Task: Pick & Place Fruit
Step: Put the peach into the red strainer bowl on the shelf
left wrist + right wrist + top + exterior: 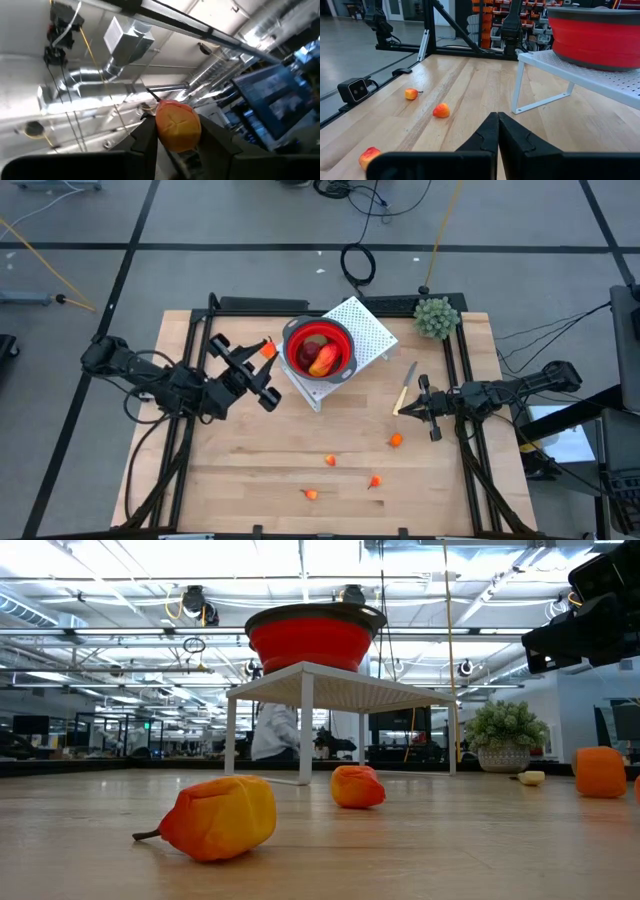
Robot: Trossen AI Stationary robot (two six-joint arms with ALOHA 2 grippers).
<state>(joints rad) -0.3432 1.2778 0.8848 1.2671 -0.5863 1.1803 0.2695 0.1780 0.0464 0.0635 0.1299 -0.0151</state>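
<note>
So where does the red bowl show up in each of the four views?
High view: red bowl top centre, on the white rack.
Low view: upper centre, on top of the rack.
Left wrist view: not in it.
Right wrist view: top right corner.
Shared landmark: the white rack beneath the bowl.

A wooden table (250,460) carries a white rack (365,330), knife (405,387), plant (437,317) and orange fruit bits (396,441).
</note>
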